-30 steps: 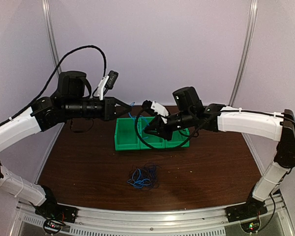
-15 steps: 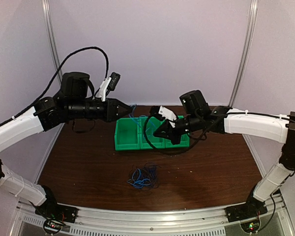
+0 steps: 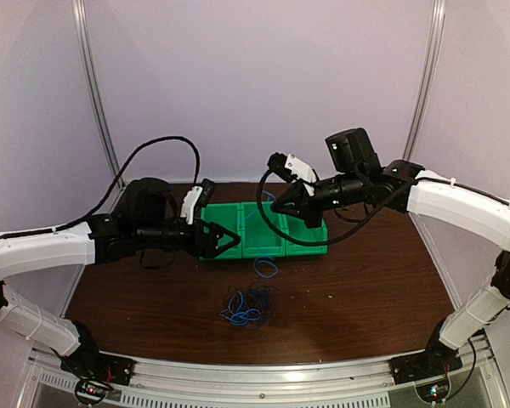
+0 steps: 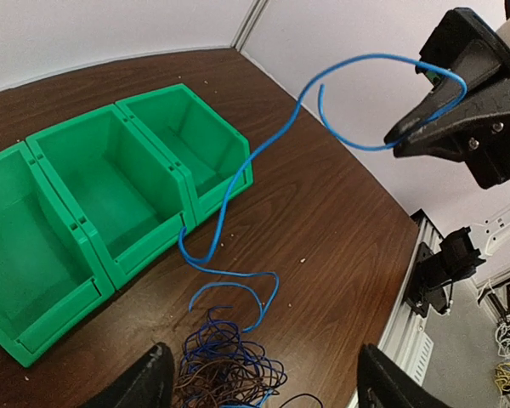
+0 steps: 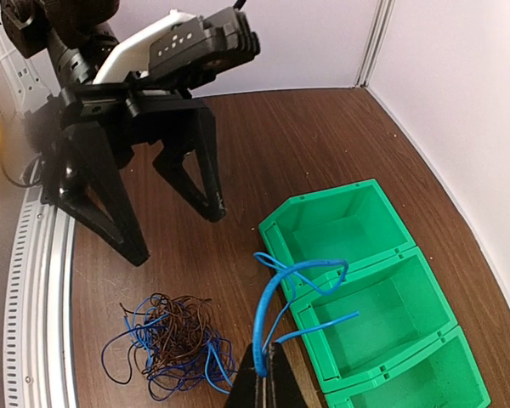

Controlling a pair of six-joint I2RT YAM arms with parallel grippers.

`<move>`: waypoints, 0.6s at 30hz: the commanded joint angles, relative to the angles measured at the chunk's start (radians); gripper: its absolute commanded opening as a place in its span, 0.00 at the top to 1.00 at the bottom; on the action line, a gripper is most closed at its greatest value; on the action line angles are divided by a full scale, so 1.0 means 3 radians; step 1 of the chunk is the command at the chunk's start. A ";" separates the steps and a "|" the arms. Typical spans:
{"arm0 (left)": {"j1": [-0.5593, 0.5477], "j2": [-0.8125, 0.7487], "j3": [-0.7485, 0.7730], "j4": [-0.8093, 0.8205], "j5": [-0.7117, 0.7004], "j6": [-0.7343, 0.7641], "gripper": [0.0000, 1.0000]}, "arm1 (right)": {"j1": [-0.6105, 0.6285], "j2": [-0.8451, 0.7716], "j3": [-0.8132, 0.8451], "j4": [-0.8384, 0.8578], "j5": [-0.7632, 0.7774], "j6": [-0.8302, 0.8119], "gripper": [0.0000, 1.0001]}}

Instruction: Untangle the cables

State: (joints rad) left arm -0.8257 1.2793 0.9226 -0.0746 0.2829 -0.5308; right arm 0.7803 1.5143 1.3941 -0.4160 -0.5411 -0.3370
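A long blue cable rises from my right gripper, which is shut on its end. In the left wrist view that blue cable arcs down from the right gripper to the table in front of the green bin. Its lower end curls on the wood beside the tangle of blue and dark cables. My left gripper hangs open low over the table by the bin's left end, empty. The tangle lies on the table in front of the bin.
The green three-compartment bin stands at the back middle of the brown table, all compartments empty. Thick black arm cables loop beside both wrists. A metal rail runs along the table's near edge.
My left gripper opened, let go of the blue cable and dropped toward the table. The right gripper moved up and to the right, still holding the cable.
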 commanded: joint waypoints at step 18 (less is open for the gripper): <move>-0.0121 0.0812 -0.1038 0.2808 0.0313 0.0179 0.29 | -0.0159 -0.0044 0.0368 -0.0057 0.0080 0.0121 1.00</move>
State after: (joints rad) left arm -0.8585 1.5055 0.6476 0.5335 0.3218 -0.5385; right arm 0.7403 1.5146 1.4879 -0.4381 -0.5343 -0.3107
